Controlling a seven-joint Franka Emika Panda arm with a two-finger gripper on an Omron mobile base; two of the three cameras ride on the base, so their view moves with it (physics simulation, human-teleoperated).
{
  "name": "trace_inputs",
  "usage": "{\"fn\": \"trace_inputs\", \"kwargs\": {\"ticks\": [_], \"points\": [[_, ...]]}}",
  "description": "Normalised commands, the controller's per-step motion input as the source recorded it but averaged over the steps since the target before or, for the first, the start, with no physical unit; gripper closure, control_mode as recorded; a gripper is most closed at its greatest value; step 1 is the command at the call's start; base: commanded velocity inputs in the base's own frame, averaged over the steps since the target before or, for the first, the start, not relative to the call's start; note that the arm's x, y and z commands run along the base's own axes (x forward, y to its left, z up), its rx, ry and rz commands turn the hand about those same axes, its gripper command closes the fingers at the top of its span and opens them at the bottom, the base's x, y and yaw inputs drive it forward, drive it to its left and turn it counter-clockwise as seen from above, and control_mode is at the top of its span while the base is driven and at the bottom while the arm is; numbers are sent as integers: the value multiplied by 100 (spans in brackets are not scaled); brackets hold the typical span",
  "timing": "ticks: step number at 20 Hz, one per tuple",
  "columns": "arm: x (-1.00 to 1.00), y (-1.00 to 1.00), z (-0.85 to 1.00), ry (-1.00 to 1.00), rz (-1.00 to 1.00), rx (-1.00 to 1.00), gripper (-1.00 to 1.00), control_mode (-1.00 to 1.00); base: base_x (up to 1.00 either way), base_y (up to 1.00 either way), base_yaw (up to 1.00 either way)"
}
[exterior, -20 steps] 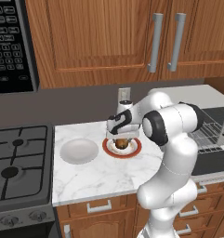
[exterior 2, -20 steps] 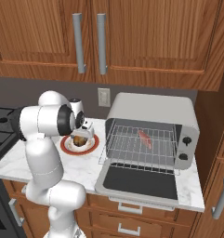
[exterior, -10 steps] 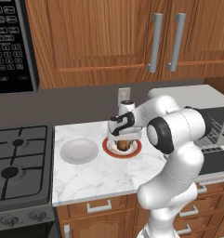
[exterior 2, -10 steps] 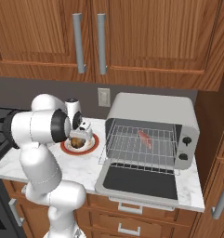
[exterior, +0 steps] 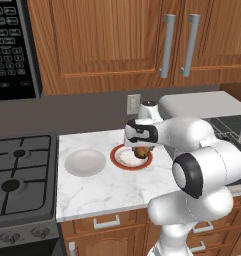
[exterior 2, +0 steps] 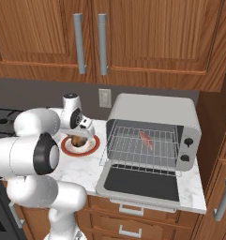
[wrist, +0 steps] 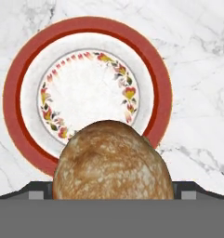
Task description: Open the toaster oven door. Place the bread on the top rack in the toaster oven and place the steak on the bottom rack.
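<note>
The bread (wrist: 112, 165), a round brown roll, is held above the edge of a red-rimmed plate (wrist: 20, 93) on the marble counter. My gripper (wrist: 112, 188) is closed on it, one fingertip (wrist: 39, 189) on each side of the roll. From the base cameras, the gripper (exterior: 140, 149) (exterior 2: 78, 139) hangs over the plate (exterior: 123, 161) (exterior 2: 92, 146) with the bread (exterior: 141, 152) in it. The toaster oven (exterior 2: 156, 110) stands to the right, and its door (exterior 2: 140, 185) is dropped open. The pink-red steak (exterior 2: 146, 139) lies on a wire rack (exterior 2: 128, 150) inside; I cannot tell which rack.
A plain white dish (exterior: 85, 162) sits left of the red plate. The gas stove (exterior: 17, 180) borders the counter's left end, with the black microwave (exterior: 9, 50) above it. Wooden cabinets hang overhead. The open oven door juts past the counter's front edge.
The hand has lifted the bread off the plate, and the arm's elbow has swung forward. The plate and steak have not moved.
</note>
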Motion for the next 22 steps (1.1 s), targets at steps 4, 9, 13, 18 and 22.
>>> {"fn": "trace_inputs", "kwargs": {"ticks": [4,9,13,18,22], "points": [[-40,-49,69,0,-3,0,100,-100,0,0,0],[-40,-57,60,3,-4,0,100,-100,0,0,0],[-40,-67,46,7,-5,0,100,-100,0,0,0],[-25,-92,20,8,-4,0,100,-100,0,0,0],[0,-100,3,10,-8,0,100,-100,0,0,0]]}}
